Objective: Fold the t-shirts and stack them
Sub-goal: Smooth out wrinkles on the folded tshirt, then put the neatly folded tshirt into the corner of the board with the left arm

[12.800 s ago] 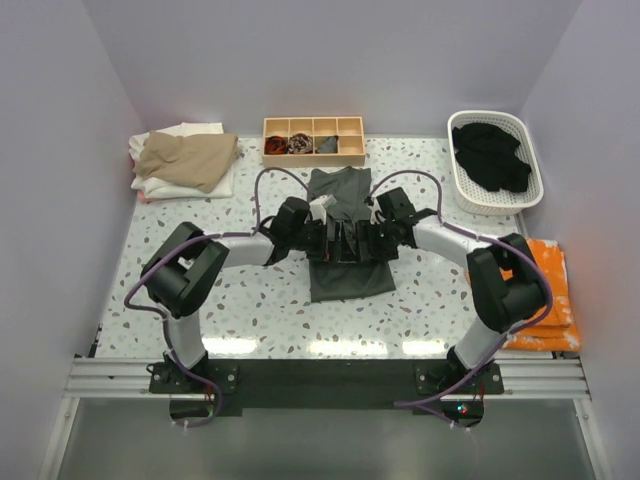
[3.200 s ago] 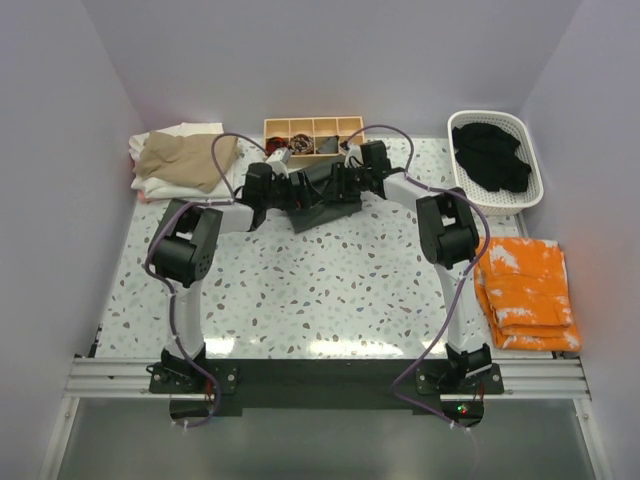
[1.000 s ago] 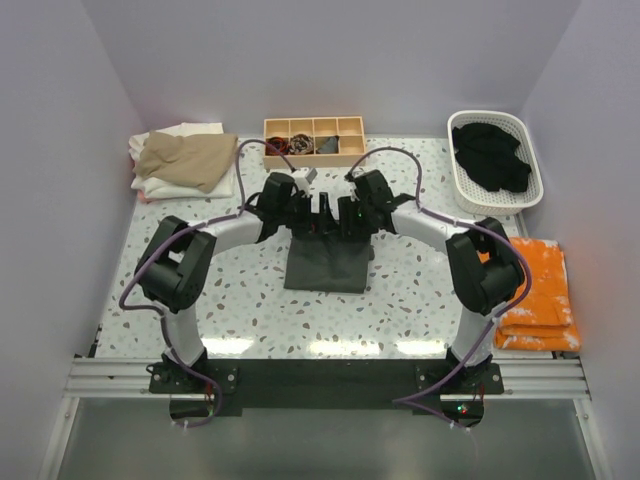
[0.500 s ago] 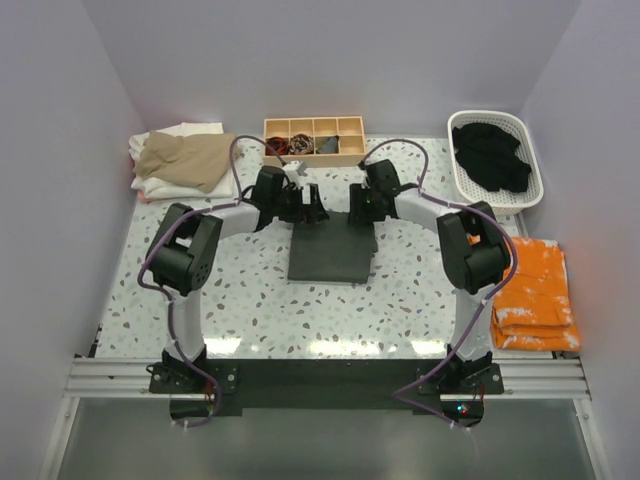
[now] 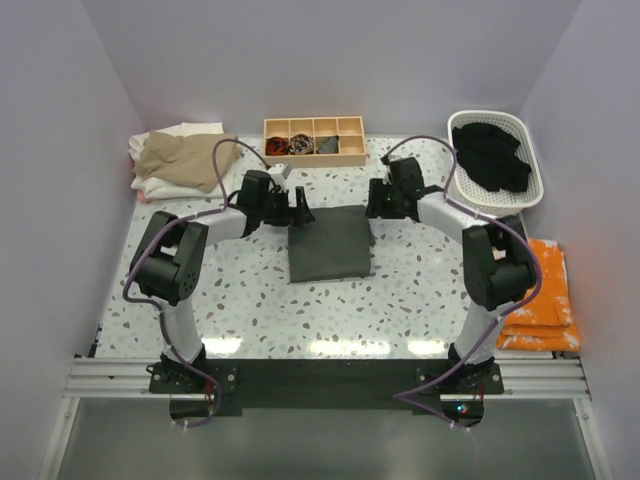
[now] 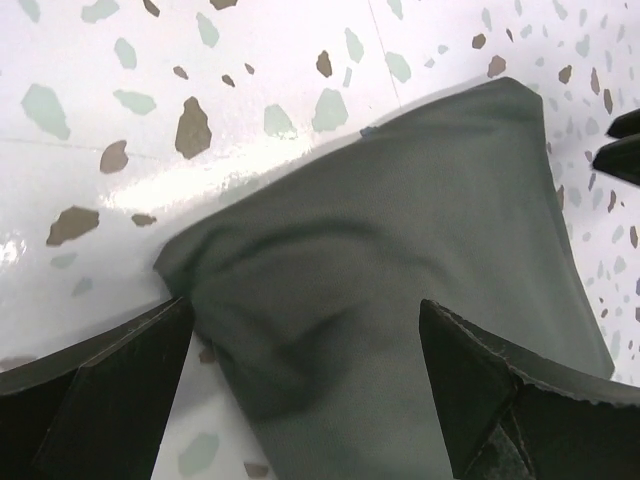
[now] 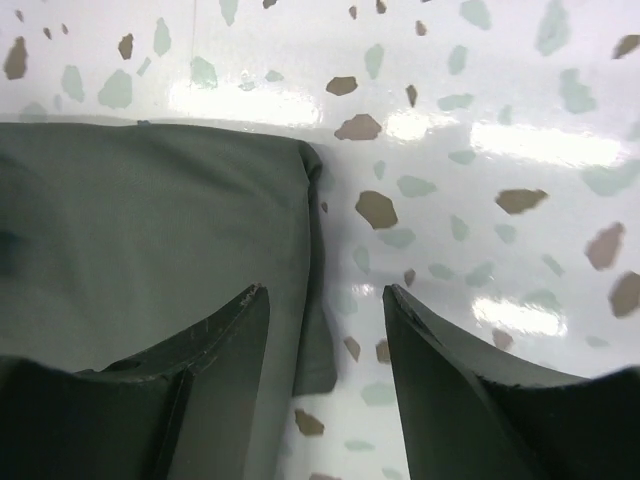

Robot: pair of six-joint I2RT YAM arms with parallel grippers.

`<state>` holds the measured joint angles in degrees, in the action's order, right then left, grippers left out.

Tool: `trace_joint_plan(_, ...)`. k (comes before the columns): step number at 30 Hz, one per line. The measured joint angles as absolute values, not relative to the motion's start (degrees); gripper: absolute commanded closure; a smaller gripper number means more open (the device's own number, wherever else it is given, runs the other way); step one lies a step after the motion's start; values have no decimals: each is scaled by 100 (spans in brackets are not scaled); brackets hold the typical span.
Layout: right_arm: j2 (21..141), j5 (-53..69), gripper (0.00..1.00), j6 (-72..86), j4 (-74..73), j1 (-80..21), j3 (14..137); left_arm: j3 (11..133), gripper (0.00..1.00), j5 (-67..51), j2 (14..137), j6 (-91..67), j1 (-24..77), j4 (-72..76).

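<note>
On table (image 5: 250, 300), charcoal t-shirt (image 5: 330, 243) (folded flat)

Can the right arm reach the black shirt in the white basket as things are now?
Probably yes: the white basket is open on top, the black shirt lies uncovered, and the right gripper is open, with nothing standing between them.

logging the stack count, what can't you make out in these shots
Top view: shirts under the tan shirt, which covers the white pile; count unclear.
Top view: black cloth in the white basket, bunched; number and kind unclear.
Top view: orange cloths, partly behind the right arm.
Top view: bundles in the wooden tray, too small.
Left wrist view: grey shirt's near edge, cut off by the frame bottom.
</note>
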<state>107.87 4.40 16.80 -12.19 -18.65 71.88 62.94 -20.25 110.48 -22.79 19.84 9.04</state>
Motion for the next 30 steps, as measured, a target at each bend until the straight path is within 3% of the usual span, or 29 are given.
trace_joint_plan(8, 9773, 720, 45, 1702, -1221, -1761, 6646, 5937, 0, -1935, 9968, -2340, 1990, 801)
trace_joint_plan(24, 10466, 1750, 45, 1846, -882, -1767, 6211, 4858, 0, -2014, 9688, -2613, 2134, 956)
trace_joint_plan(27, 10645, 1975, 50, 1887, -720, -1765, 6226, 4794, 0, -2018, 9688, -2639, 2134, 1020)
trace_joint_plan(28, 10672, 2047, 55, 1900, -657, -1761, 6228, 4770, 0, -2029, 9688, -2646, 2134, 1031)
trace_joint_plan(29, 10704, 2132, 67, 1909, -598, -1756, 6228, 4755, 0, -2040, 9688, -2650, 2134, 1041)
trace_joint_plan(30, 10737, 2233, 71, 1925, -545, -1756, 6228, 4731, 0, -2058, 9692, -2659, 2137, 1085)
